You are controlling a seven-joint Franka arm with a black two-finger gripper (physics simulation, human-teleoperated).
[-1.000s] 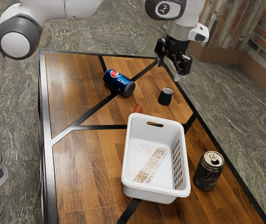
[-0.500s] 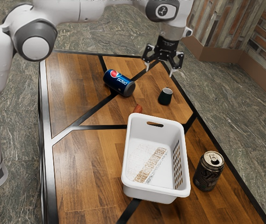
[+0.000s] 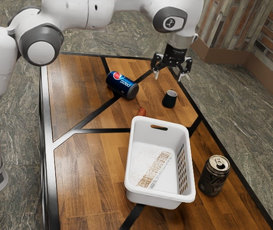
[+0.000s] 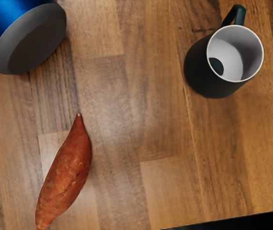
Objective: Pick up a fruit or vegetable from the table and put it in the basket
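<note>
A: What lies nearest, on the tabletop (image 3: 88, 187)?

B: The white basket (image 3: 160, 195), upright, with no vegetable in it, and a dark can (image 3: 214, 178) standing beside it.

A: And the thing to be picked up?

B: A sweet potato (image 4: 64, 175), on the wood just beyond the basket's handled end. In the exterior view the rim hides part of it, so whether the two touch cannot be told.

A: Past that?

B: A dark mug (image 3: 169, 100), upright, and a Pepsi can (image 3: 122, 85) on its side, well apart from each other.

A: Where is the claw (image 3: 168, 76)?

B: Above the far part of the tabletop, pointing down, its fingers spread wide with nothing between them.

A: So which step is this?

B: The approach, most likely; the grasp has yet to be made. The claw should travel toward the basket until it is over the sweet potato, turn so the fingers straddle the thick middle, then descend and close.

A: Any hazard?

B: The basket's rim. A finger coming down too close could knock it, and a grip near a tapered end might let the vegetable swing or slip.
</note>
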